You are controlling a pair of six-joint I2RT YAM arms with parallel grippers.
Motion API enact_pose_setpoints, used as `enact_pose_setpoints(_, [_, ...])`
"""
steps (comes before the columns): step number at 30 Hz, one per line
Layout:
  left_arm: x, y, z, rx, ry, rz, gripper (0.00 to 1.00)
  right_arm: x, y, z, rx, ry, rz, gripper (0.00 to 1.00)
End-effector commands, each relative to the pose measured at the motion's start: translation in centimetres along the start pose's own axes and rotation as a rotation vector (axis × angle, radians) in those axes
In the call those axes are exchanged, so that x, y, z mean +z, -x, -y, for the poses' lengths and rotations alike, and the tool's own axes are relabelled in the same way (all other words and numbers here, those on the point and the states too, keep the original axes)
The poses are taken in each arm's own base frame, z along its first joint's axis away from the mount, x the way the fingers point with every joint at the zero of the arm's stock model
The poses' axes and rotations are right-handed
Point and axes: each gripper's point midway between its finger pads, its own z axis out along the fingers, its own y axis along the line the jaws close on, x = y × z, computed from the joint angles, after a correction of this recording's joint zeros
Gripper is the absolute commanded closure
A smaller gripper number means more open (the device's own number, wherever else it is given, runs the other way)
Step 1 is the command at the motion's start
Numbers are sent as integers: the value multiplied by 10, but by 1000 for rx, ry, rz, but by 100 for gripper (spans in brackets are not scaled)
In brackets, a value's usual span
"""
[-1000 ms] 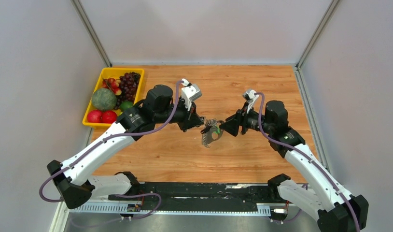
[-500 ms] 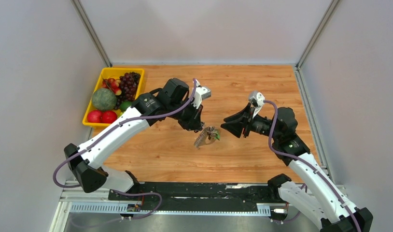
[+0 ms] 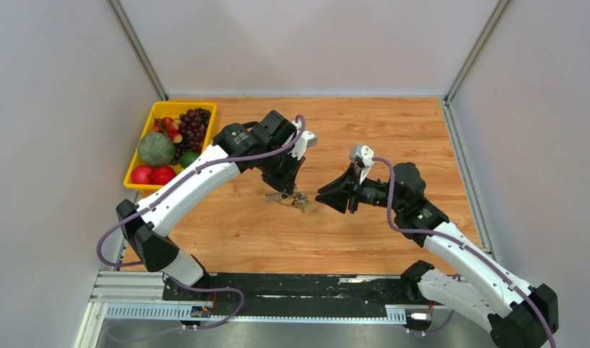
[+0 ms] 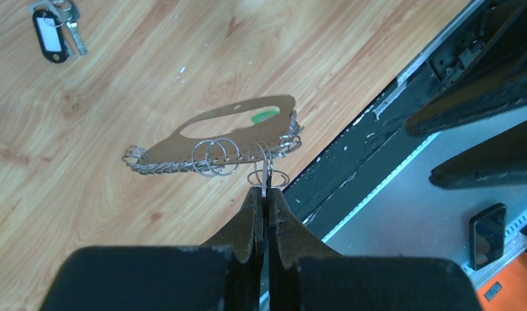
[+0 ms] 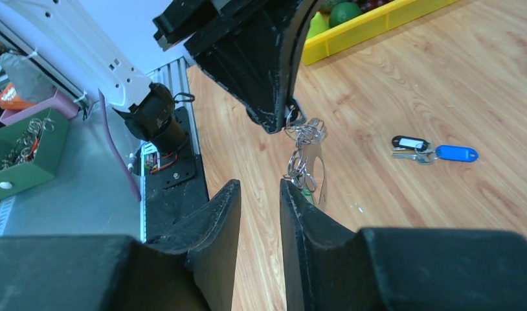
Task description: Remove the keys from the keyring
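My left gripper (image 4: 265,189) is shut on one small split ring of the keyring (image 4: 215,155), a silvery chain-like loop with several rings and a green tag (image 4: 264,117). The loop hangs from the fingertips well above the wooden table. In the top view the left gripper (image 3: 288,187) holds the keyring (image 3: 295,199) at mid-table. My right gripper (image 3: 324,196) is open and empty, just right of the keyring. In the right wrist view the keyring (image 5: 304,159) dangles beyond my open right gripper (image 5: 259,189). A blue-headed key (image 5: 456,153) and a black-and-white key (image 5: 410,142) lie loose on the table.
A yellow tray (image 3: 206,109) of fruit stands at the table's back left. The black mounting rail (image 3: 292,286) runs along the near edge. A green box (image 5: 24,155) of metal rings sits off the table. The black-and-white key also shows in the left wrist view (image 4: 50,29).
My left arm has carried the keyring lower over the table. My right gripper first drew back, then moved left toward the keyring again, closing partway.
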Motion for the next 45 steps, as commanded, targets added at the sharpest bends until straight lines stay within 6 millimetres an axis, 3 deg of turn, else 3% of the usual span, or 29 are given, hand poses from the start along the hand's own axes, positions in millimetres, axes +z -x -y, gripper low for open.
enact_pose_setpoints(1, [-13,1,-4,-24,52,-7,100,16,3,-4,-80,1,23,69])
enact_pose_setpoints(7, [-16,-3,-8,9,69,-22,100,33,-5,2,-111,-6,-8,68])
enact_pose_setpoints(23, [-40,-6,25,242,-86,78,100,45,2,-7,-195,79,23,66])
enact_pose_setpoints(36, [-50,-13,40,297,-131,99,100,49,10,-37,-245,209,52,64])
enact_pose_setpoints(42, [-50,-15,41,300,-131,94,100,45,17,-43,-267,220,72,55])
enact_pose_setpoints(45, [-51,-16,42,303,-135,98,100,44,21,-42,-274,207,84,35])
